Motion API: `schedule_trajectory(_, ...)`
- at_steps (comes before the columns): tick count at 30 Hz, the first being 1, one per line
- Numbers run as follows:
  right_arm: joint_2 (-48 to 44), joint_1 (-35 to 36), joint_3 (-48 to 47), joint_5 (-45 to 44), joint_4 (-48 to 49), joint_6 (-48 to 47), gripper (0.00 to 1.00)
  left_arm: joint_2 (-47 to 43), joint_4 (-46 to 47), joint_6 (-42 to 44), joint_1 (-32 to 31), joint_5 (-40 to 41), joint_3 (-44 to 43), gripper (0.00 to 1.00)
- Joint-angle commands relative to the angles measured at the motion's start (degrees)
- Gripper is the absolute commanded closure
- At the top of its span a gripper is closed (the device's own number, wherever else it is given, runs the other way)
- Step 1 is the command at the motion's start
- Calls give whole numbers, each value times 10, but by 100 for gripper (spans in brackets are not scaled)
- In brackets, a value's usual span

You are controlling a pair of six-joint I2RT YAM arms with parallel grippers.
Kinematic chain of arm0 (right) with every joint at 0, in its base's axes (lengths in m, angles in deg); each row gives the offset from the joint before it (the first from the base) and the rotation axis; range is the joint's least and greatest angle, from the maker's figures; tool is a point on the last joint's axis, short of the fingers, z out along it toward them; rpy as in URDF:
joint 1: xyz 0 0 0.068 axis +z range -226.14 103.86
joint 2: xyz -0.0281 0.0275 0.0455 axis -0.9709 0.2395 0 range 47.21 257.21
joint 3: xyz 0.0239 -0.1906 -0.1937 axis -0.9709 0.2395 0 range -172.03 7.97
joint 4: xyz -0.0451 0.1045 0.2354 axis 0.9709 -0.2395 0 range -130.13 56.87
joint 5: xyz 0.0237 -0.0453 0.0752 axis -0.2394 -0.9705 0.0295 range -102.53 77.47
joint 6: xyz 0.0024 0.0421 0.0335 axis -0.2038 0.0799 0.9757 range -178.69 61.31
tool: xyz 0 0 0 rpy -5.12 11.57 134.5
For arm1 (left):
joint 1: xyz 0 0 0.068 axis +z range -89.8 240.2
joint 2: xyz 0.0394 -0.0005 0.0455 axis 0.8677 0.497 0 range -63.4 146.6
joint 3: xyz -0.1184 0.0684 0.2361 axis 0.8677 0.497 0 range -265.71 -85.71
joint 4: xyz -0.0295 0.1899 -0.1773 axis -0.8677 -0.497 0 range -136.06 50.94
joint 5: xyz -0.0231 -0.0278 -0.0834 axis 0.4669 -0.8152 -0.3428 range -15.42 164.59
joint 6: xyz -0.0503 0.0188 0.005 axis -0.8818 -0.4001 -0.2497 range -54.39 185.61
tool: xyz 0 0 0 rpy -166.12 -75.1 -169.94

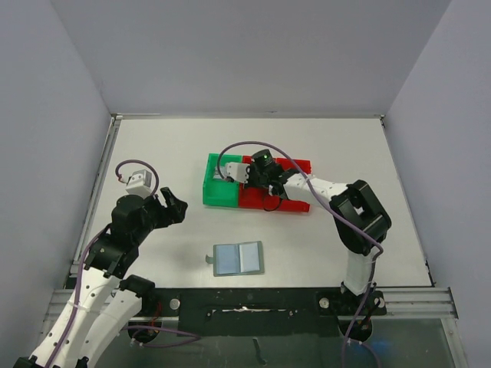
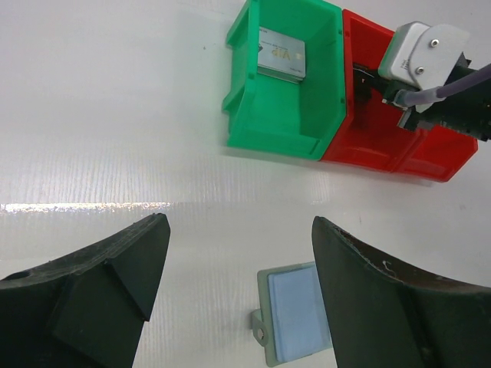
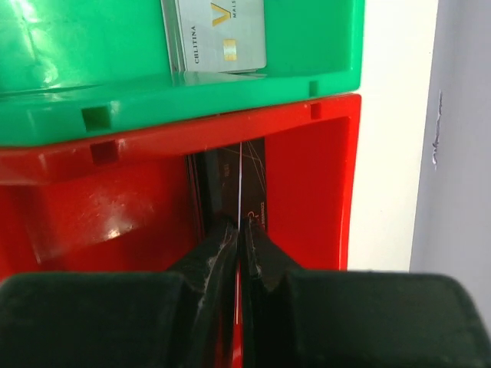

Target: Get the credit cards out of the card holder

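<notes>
The pale blue-grey card holder lies open and flat on the table near the front edge, its strap tab to the left. It also shows in the left wrist view. My left gripper is open and empty, above the table left of the holder. My right gripper is down inside the red bin, shut on a thin card seen edge-on. A dark card shows behind it in the bin. A pale card with a gold mark lies in the green bin.
The green bin and the red bin stand side by side at the table's middle back. The right wrist camera and its cable hang over the two bins. Grey walls close in the table on three sides.
</notes>
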Motion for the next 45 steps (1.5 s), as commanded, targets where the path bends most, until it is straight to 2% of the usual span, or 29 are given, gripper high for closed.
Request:
schedule_trajectory(1, 17, -7, -34, -20, 22, -40, 100, -7, 31, 12, 5, -1, -7, 26)
schedule_trajectory(10, 60, -19, -44, -26, 26, -69, 97, -4, 31, 13, 7, -6, -7, 26)
schedule_trajectory(17, 70, -20, -50, -20, 2, -53, 75, -2, 32, 14, 8, -9, -7, 26)
schedule_trajectory(27, 72, -23, -67, -17, -14, -22, 66, 3, 34, 15, 7, -17, -7, 26)
schedule_trajectory(34, 57, -26, -87, 11, -37, 3, 54, 6, 36, 16, 8, -22, -7, 26)
schedule_trajectory(45, 38, -37, -91, 18, -41, 15, 50, 17, 39, 19, 8, -36, -7, 26)
